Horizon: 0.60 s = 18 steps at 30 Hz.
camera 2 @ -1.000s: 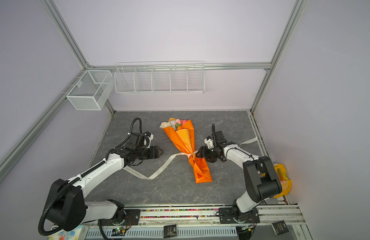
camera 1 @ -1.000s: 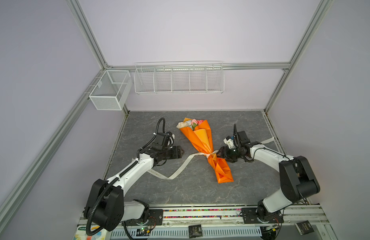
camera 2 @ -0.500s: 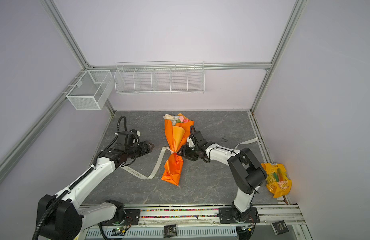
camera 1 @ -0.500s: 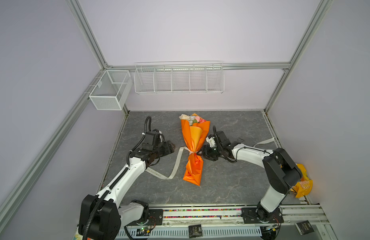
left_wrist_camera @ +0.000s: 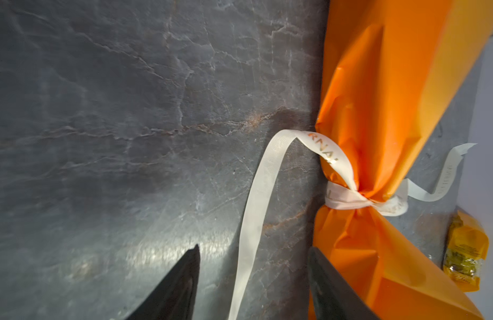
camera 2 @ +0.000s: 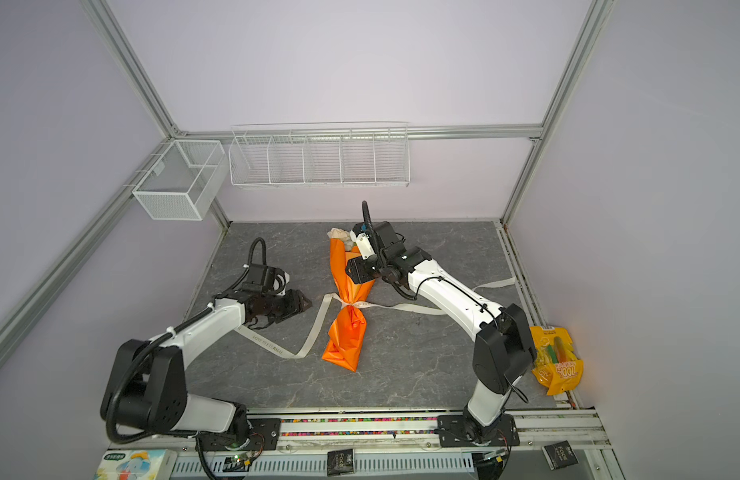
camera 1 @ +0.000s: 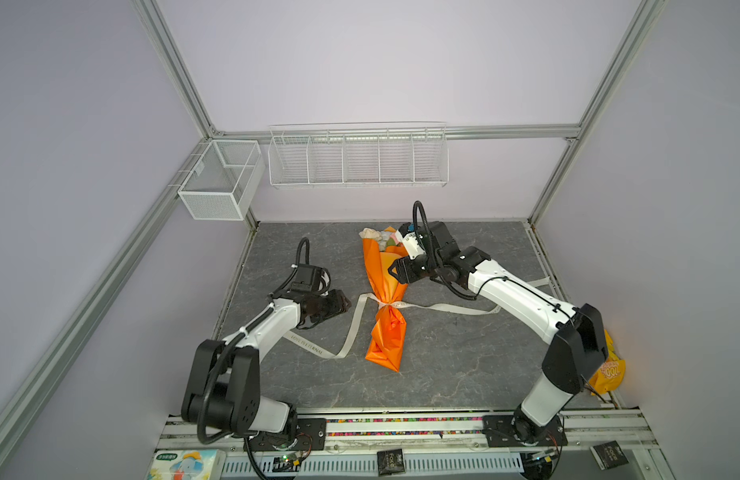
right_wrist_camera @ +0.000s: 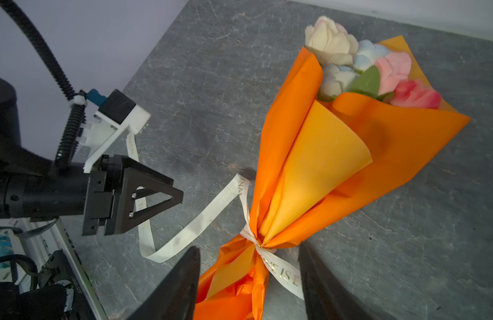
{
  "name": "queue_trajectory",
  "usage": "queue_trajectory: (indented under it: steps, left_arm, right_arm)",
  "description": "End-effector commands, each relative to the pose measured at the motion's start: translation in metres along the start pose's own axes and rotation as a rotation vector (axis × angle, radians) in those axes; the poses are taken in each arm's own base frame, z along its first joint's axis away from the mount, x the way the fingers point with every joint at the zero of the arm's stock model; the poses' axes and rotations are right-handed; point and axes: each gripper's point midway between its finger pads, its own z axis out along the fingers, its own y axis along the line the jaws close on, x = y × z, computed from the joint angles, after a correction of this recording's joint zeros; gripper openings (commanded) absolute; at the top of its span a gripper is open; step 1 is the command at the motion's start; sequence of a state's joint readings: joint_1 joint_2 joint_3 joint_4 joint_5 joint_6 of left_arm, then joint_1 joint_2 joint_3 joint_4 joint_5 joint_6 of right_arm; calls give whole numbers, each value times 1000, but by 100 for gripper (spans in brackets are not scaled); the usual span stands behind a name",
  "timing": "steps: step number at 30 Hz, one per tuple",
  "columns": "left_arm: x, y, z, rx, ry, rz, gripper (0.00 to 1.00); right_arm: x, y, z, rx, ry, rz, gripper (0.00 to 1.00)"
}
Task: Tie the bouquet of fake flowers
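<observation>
Your bouquet of fake flowers [right_wrist_camera: 372,69] lies on the veined, slate-grey table [camera 1: 443,374], its soft cream, white and pink heads toward the back wall. A crisp orange wrapping sheet [camera 1: 378,282] cones around it, pinched at the waist by a ribbed cream ribbon [left_wrist_camera: 256,199] with gold lettering. The stems are hidden inside the paper. Your left gripper [left_wrist_camera: 253,247] has its fingers apart, a ribbon tail running between them. Your right gripper [right_wrist_camera: 248,247] hangs spread above the wrap, holding nothing. In both top views its arm covers some blooms.
</observation>
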<state>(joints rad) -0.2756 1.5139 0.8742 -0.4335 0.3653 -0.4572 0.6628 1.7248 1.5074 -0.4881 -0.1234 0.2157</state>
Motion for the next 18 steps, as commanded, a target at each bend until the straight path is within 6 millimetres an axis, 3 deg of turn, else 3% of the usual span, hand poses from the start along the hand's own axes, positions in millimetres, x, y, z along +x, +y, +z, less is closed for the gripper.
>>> queue_trajectory:
  steps: [1,5,7,10,18]
  left_arm:
    - [0,-13,21,24,92,100,61]
    - [1,-20,50,-9,160,158,58]
    - [1,-6,57,-77,176,135,57]
    - [6,2,59,-113,198,135,52]
    - [26,-2,59,-98,280,192,36]
  right_arm:
    - [21,-15,7,59,61,-9,60]
    - [27,-19,8,75,70,13,60]
    - [30,-23,8,94,83,16,60]
    - [33,-29,6,122,90,29,60]
    - [43,-44,2,186,96,62,60]
